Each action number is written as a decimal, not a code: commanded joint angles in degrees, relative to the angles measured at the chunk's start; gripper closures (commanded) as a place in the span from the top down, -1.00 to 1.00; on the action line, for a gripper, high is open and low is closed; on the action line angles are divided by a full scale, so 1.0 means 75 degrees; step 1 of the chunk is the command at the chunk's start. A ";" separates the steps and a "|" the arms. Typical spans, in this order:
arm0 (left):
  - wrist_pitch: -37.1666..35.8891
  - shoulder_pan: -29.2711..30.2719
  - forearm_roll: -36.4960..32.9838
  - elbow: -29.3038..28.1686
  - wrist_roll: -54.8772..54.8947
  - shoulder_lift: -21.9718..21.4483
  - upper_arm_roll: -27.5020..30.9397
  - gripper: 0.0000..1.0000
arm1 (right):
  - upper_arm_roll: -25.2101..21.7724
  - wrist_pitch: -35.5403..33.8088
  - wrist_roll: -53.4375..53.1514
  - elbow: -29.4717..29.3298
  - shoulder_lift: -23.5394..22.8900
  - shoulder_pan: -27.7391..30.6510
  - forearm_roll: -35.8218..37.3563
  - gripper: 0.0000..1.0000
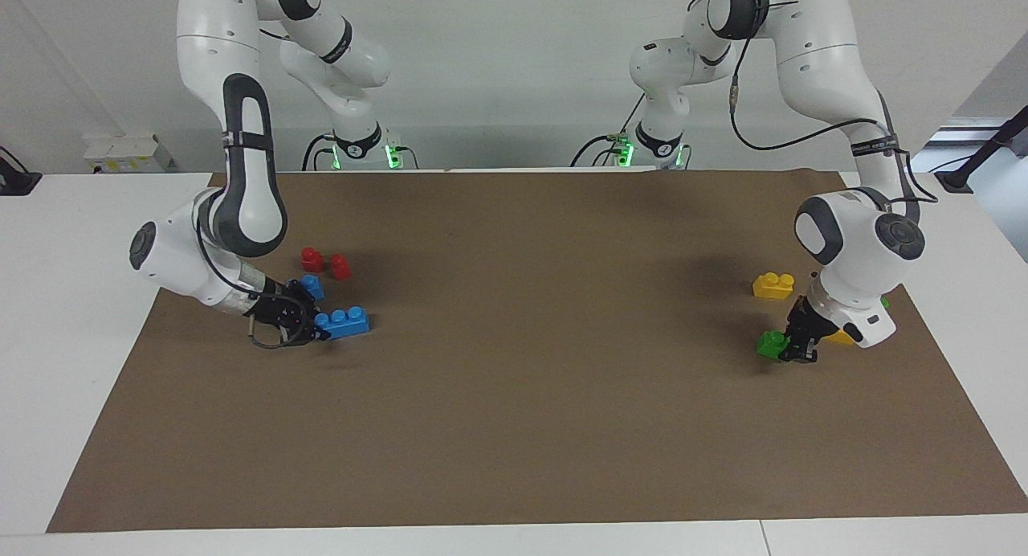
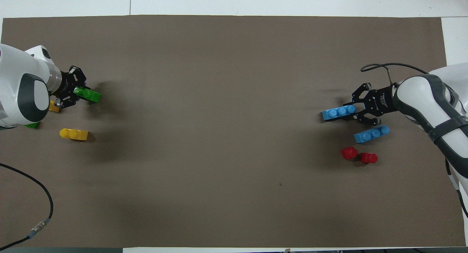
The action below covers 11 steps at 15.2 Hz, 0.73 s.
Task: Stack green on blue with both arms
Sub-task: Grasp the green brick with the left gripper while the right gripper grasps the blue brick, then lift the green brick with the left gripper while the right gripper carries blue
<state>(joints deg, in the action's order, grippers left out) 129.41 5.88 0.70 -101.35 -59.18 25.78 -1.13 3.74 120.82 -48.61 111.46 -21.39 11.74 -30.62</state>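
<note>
My right gripper [image 1: 315,329] is shut on one end of a blue three-stud brick [image 1: 347,323] at the right arm's end of the brown mat, low over it; it also shows in the overhead view [image 2: 338,113] with the right gripper [image 2: 356,109]. My left gripper [image 1: 797,345] is shut on a green two-stud brick [image 1: 772,343] at the left arm's end, low over the mat; the overhead view shows this gripper [image 2: 76,91] and the brick [image 2: 89,95]. A second blue brick [image 2: 372,133] lies nearer to the robots than the held one. A second green brick [image 2: 32,125] is mostly hidden under the left arm.
Two red one-stud bricks [image 2: 349,153] [image 2: 368,158] lie beside the second blue brick, nearer to the robots. A yellow brick [image 2: 74,134] lies nearer to the robots than the held green one; another yellow brick [image 2: 55,107] peeks out under the left wrist. A black cable [image 2: 40,194] hangs above the mat's corner.
</note>
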 commanded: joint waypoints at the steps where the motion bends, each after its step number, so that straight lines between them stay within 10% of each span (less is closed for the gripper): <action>1: -0.0039 0.0083 -0.0175 0.0071 -0.0066 -0.0085 -0.0048 -1.00 | 0.0006 0.0075 0.0703 -0.0130 -0.0019 -0.0124 -0.0078 -1.00; 5: -0.0928 -0.0045 -0.0175 0.0679 -0.0066 -0.0143 -0.0060 -1.00 | -0.0006 -0.1213 -0.0054 -0.1452 0.0028 -0.0310 0.0202 -1.00; 11: -0.2544 -0.0489 -0.0081 0.0775 -0.0404 -0.1349 -0.0142 -1.00 | 0.0005 -0.0761 -0.3941 -0.1748 0.0274 -0.2347 0.0109 -1.00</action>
<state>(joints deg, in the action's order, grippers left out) 115.06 4.33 0.66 -94.69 -59.66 19.82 -2.59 3.99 112.84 -68.70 98.52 -19.95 -0.93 -30.19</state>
